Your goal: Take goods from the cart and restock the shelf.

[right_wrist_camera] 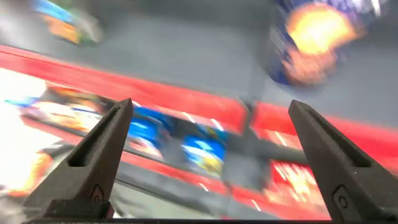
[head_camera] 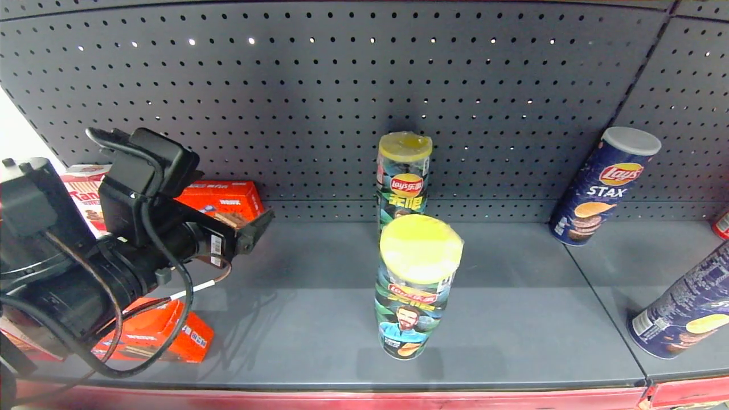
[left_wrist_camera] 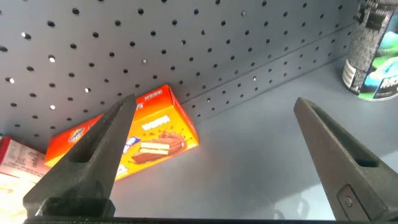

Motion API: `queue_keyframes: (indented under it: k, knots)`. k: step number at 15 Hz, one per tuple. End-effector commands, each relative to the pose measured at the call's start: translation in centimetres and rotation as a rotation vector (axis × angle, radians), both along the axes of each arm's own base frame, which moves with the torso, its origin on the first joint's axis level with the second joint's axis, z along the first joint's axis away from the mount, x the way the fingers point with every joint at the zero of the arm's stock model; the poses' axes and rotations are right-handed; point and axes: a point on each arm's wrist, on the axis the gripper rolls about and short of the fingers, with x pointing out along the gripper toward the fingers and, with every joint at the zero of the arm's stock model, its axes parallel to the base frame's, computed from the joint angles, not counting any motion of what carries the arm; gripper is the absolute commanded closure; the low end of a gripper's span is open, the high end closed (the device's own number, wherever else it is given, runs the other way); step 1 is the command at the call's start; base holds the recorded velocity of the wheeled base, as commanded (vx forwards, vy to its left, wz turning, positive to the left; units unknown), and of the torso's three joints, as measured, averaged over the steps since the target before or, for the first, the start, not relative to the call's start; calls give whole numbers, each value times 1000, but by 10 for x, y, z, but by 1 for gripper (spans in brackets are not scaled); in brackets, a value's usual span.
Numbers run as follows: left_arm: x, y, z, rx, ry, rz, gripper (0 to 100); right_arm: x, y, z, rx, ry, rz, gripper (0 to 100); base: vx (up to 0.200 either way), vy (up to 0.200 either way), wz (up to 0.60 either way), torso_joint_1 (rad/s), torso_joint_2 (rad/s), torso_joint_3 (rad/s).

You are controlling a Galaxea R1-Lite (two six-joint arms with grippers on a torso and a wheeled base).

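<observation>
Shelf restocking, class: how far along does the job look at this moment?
Done: a front can and a rear can, both yellow-lidded, stand upright on the shelf. In hand: nothing; the left gripper and right gripper are open and empty. Left: fetching more goods, since bare shelf space shows around the cans.

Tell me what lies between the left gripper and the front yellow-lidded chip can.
Only bare grey shelf deck, in the head view; the left gripper hangs open, clear of the front can.
</observation>
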Motion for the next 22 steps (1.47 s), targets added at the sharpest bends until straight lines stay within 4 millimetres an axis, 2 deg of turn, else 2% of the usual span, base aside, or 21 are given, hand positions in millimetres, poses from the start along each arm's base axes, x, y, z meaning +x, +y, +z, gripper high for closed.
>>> queue_keyframes:
  k: [1,2,4,5,7,8,10,13,17,18,20,22]
  knots:
    - [-1,0,4,-5,-14,-1,0,7,3,-6,-22,83,-169,0,0,0,0,0,0,0]
    - [-1,0,4,-4,-14,-3,0,8,5,-6,-22,104,-256,0,0,0,0,0,0,0]
    - [-2,0,4,-6,-15,-3,0,6,7,-6,-6,80,-294,0,0,0,0,0,0,0]
    - [-3,1,5,-7,-19,-3,0,1,8,-8,3,22,-291,0,0,0,0,0,0,0]
    - [-6,1,2,-4,-11,-4,0,5,7,-11,14,-84,-345,0,0,0,0,0,0,0]
    - [-6,1,1,-3,-9,-6,0,5,7,-10,9,-91,-332,0,0,0,0,0,0,0]
    - [-7,0,3,-5,-14,-11,0,-1,8,-12,20,-75,-152,0,0,0,0,0,0,0]
    - [-11,2,6,-12,-29,-11,0,0,4,-18,89,-74,-387,0,0,0,0,0,0,0]
    - [-17,4,8,-17,-36,-11,0,-1,6,-19,27,-89,-272,0,0,0,0,0,0,0]
    - [-21,6,12,-25,-49,-9,0,-1,6,-19,26,-89,-271,0,0,0,0,0,0,0]
    - [-53,19,23,-50,-104,-11,0,-1,6,-19,26,-89,-271,0,0,0,0,0,0,0]
    - [-83,29,23,-64,-130,-27,0,-1,6,-19,26,-89,-271,0,0,0,0,0,0,0]
